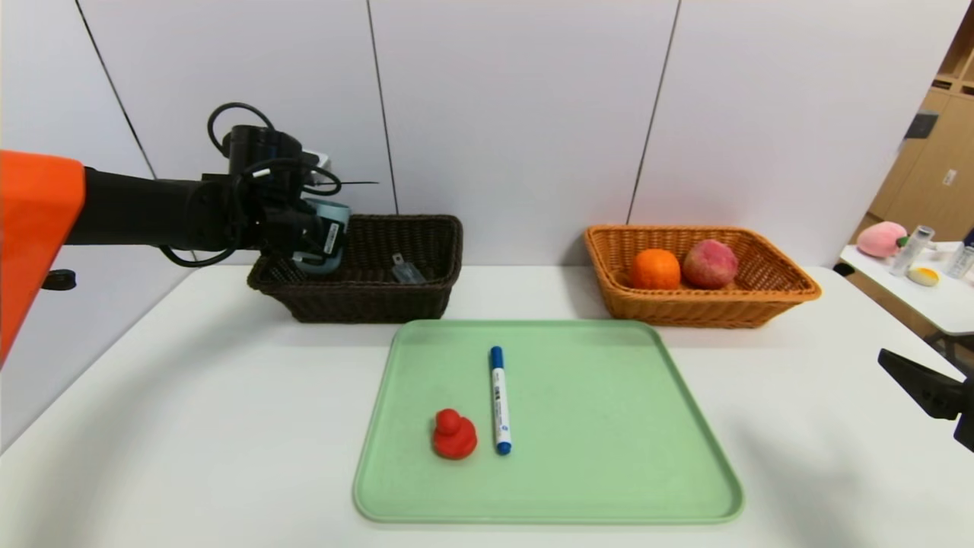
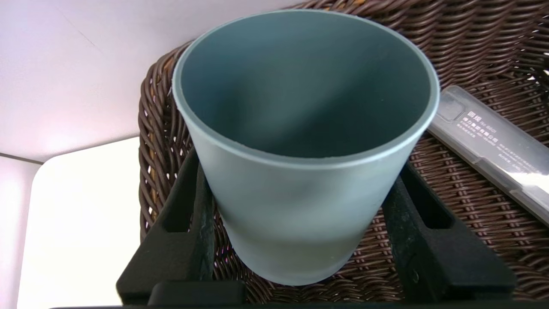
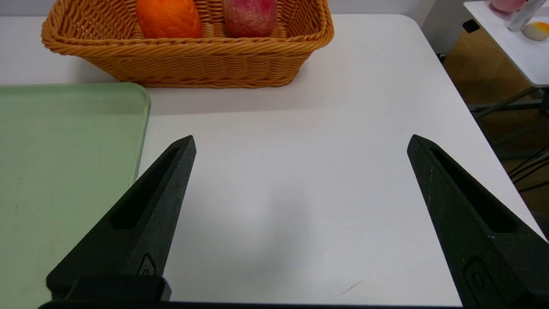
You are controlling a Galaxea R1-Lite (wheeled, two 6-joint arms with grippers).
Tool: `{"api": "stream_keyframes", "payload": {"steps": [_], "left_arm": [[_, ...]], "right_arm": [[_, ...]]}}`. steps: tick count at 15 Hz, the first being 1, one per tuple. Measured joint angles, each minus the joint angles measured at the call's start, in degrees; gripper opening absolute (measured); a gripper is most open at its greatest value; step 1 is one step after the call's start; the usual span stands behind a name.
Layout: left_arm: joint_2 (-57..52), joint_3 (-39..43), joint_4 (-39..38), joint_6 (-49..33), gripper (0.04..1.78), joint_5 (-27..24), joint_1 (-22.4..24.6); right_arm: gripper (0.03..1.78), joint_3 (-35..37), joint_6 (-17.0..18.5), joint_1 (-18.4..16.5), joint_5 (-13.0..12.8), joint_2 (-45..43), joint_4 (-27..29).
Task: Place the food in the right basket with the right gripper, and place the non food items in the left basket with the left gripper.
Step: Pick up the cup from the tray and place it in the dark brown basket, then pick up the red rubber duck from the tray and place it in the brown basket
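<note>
My left gripper [image 1: 304,237] is shut on a blue-grey cup [image 1: 329,227] and holds it tilted over the left end of the dark brown basket [image 1: 426,228]. In the left wrist view the black fingers [image 2: 195,206] press both sides of the cup [image 2: 300,189] above the basket's weave [image 2: 472,43]. A clear plastic case [image 1: 407,271] lies in that basket. A red toy duck [image 1: 454,434] and a blue marker [image 1: 499,399] lie on the green tray [image 1: 593,457]. My right gripper [image 3: 300,141] is open and empty over bare table, right of the tray.
The orange wicker basket [image 1: 685,313] at the back right holds an orange [image 1: 654,269] and a red fruit [image 1: 710,263]. A side table [image 1: 940,304] with small items stands past the right table edge. The right gripper's tip shows at the far right [image 1: 924,392].
</note>
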Motion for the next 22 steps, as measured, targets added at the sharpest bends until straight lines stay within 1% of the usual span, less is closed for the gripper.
{"api": "stream_keyframes", "payload": {"steps": [2, 3, 5, 9, 11, 13, 18, 20, 22], "left_arm": [[0.13, 0.17, -0.09, -0.04, 1.12, -0.02, 0.0], [0.17, 0.2, -0.27, -0.2, 1.21, -0.02, -0.02], [0.46, 0.2, -1.11, -0.33, 1.32, 0.8, -0.02], [0.55, 0.61, -2.28, -0.52, 1.47, 1.38, 0.05], [0.09, 0.63, -2.28, -0.83, 1.53, 1.24, 0.05], [-1.65, -0.18, -2.11, -3.18, 1.57, -0.72, 0.05], [-9.51, -0.96, -2.13, -6.12, 1.63, -2.29, -0.3], [-14.38, 2.49, -1.39, -10.22, 1.65, -2.84, -2.49], [-19.68, 9.4, 0.3, -12.98, 1.66, -2.93, -5.81]], "right_arm": [[1.7, -0.26, 0.0, 0.02, -0.02, 0.02, 0.0], [1.7, -0.35, 0.02, 0.02, -0.02, 0.02, 0.0], [1.7, -0.37, 0.02, 0.02, -0.04, 0.05, 0.0], [1.7, -0.37, -0.09, 0.0, 0.05, 0.13, 0.0], [1.7, -0.41, -0.06, 0.0, 0.05, 0.16, 0.0], [1.7, -0.41, -0.06, 0.02, 0.05, 0.13, 0.0], [1.7, 0.35, -0.02, 0.0, 0.05, 0.13, 0.02], [1.7, 0.44, 0.05, -0.04, 0.07, 0.13, 0.0], [1.7, 0.33, -0.02, -0.06, 0.07, 0.13, 0.0]]}}
